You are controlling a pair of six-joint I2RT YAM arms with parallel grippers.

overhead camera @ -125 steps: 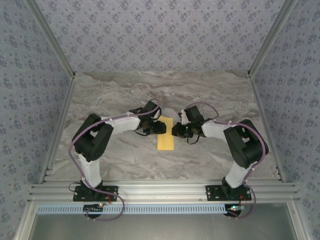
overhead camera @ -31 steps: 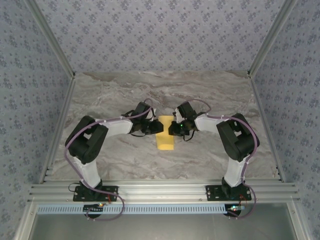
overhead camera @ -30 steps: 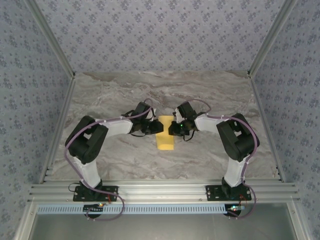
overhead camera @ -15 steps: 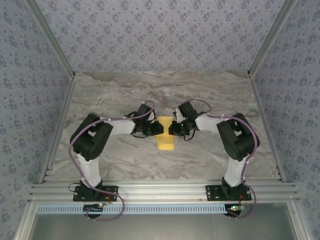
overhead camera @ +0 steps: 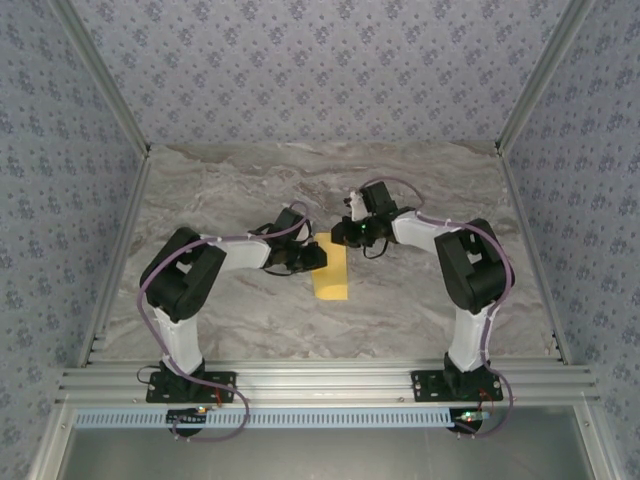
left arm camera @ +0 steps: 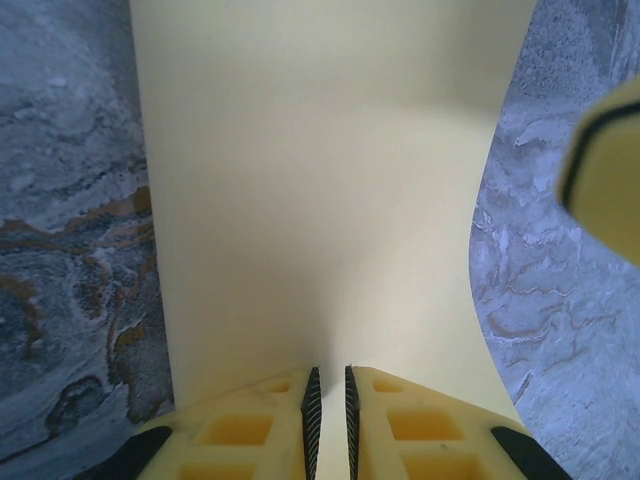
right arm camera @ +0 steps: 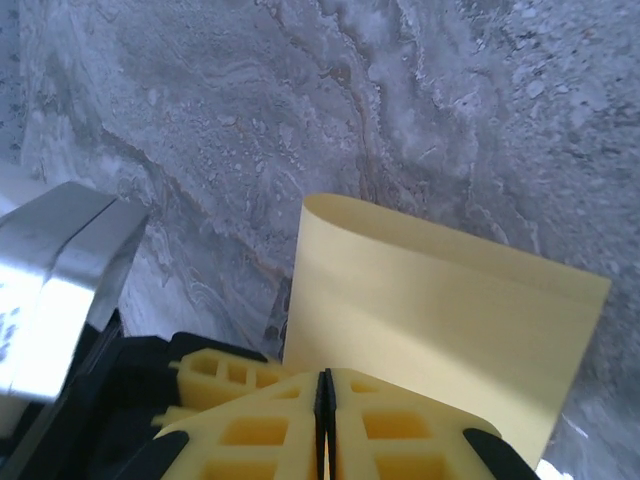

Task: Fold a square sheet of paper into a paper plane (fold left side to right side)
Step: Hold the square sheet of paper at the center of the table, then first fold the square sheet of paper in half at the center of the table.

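One shift: right gripper (overhead camera: 343, 237) up sheet (overhead camera: 331, 281)

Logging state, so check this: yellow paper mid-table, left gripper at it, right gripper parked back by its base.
Wrong on the right gripper: it is out at the far end of the paper, not by its base; the top view shows it. The paper does lie in the middle of the table, left gripper at it.

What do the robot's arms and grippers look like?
The left arm and right arm have chunky black joints, white links and a purple cable looped along each. The left gripper and right gripper have yellow fingers with hollow square pockets and thin black pads.
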